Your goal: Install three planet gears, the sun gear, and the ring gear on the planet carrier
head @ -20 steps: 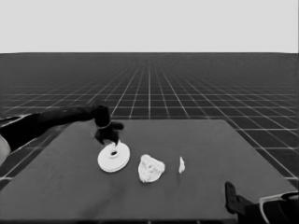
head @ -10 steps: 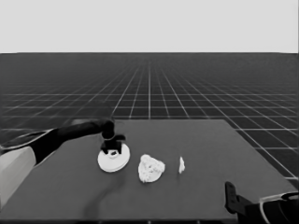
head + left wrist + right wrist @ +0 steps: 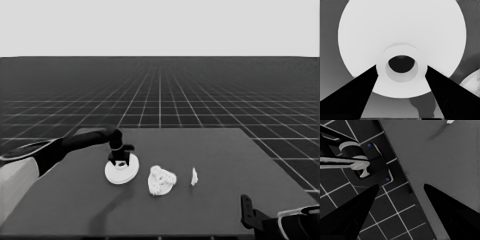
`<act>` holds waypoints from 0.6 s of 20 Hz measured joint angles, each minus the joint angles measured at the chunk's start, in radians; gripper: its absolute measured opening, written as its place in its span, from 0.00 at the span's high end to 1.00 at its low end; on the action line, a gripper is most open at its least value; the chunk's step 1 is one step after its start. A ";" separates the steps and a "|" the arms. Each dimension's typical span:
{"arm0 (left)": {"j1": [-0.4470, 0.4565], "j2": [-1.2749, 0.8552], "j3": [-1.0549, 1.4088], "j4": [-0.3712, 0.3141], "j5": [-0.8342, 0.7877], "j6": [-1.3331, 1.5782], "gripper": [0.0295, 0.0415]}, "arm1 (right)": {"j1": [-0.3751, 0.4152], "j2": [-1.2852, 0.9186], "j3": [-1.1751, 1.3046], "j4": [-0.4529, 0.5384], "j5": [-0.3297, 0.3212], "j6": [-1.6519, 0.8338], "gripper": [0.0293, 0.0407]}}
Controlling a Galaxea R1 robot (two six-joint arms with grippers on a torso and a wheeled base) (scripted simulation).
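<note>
The larger round part [image 3: 121, 172], the ring gear, lies flat on the table left of centre. It fills the left wrist view [image 3: 400, 32], with a raised hub around its dark centre hole. My left gripper [image 3: 120, 159] is down on it, open, one finger on each side of the hub [image 3: 401, 66]. Just right of it sits a lumpy white cluster [image 3: 161, 180]: small toothed gears bunched on the smaller round part, their outlines merging. Its edge shows in the left wrist view [image 3: 472, 80]. My right gripper [image 3: 247, 212] waits, open, at the table's near right corner [image 3: 401, 185].
A thin white piece [image 3: 194, 176] stands on edge right of the cluster, and also shows in the right wrist view [image 3: 450, 121]. That view holds the table's edge [image 3: 420, 197], the floor grid, and dark machinery with blue lights [image 3: 367, 167].
My left gripper came down from above and behind the larger round part until its fingers straddle the hub. The right arm and the other parts stayed put.
</note>
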 joint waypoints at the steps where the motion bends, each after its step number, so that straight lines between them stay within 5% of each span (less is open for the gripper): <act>1: 0.000 0.000 0.000 0.000 0.000 0.000 0.56 | 0.000 0.000 0.000 0.000 0.000 0.000 0.19; 4: 0.000 0.000 0.000 0.000 0.000 0.000 0.56 | 0.000 0.000 0.000 0.000 0.000 0.000 0.19; 7: -0.138 -0.052 0.122 -0.097 0.103 -0.055 0.56 | 0.000 0.000 0.000 0.000 0.000 0.000 0.19; 12: -0.174 -0.053 0.126 -0.125 0.124 -0.056 0.56 | 0.000 0.000 0.000 0.000 0.000 0.000 0.19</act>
